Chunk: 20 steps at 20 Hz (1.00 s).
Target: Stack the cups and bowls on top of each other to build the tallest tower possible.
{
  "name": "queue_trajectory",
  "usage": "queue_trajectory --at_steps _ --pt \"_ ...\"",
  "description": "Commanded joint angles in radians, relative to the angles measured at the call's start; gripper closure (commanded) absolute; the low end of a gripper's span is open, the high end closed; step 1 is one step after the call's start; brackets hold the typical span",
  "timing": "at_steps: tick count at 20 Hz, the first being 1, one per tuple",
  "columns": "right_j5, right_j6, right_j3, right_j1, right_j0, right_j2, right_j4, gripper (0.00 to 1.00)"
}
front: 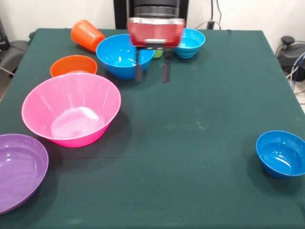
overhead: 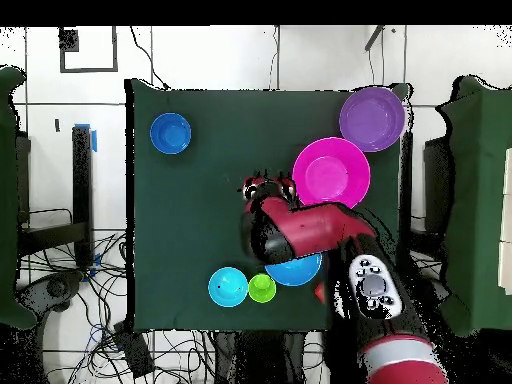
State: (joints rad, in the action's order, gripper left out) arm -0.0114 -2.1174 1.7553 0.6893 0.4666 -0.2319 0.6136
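My gripper (front: 152, 71) hangs open and empty well above the table, right of the medium blue bowl (front: 119, 56). It also shows in the overhead view (overhead: 266, 187). The lime green cup (front: 157, 53) is mostly hidden behind it, next to the small cyan bowl (front: 190, 43). The orange ribbed cup (front: 86, 35) lies on its side at the far left, with the small orange bowl (front: 73, 65) in front of it. The huge pink bowl (front: 71, 114) and the purple bowl (front: 19, 169) sit at the near left. The small dark blue bowl (front: 281, 153) stands alone at the near right. Nothing is stacked.
The green table (front: 200, 119) carries every bowl and cup. In the overhead view the arm (overhead: 330, 235) covers the orange cup, the orange bowl and part of the medium blue bowl (overhead: 298, 270). Cables lie on the floor around the table.
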Motion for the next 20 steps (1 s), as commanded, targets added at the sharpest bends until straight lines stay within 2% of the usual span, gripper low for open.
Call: queue_trajectory --at_steps 1,4,7,10,12,14,17,18,20 --pt "-0.297 0.276 -0.002 -0.107 0.344 -0.339 0.003 0.00" --pt "-0.430 0.387 -0.042 -0.138 0.430 -0.426 -0.017 0.00" --pt "-0.538 0.473 -0.087 -0.161 0.488 -0.482 -0.021 0.00" --pt "-0.586 0.505 -0.104 -0.176 0.520 -0.514 -0.012 0.00" --pt "-0.599 0.509 -0.117 -0.175 0.519 -0.519 0.004 0.00" --pt "-0.542 0.490 -0.122 -0.172 0.502 -0.500 0.067 0.00" --pt "-0.311 0.364 -0.143 -0.155 0.413 -0.396 0.250 0.00" --pt "-0.257 0.331 -0.158 -0.163 0.385 -0.364 0.293 0.00" --pt "-0.222 0.307 -0.179 -0.190 0.368 -0.347 0.330 0.00"
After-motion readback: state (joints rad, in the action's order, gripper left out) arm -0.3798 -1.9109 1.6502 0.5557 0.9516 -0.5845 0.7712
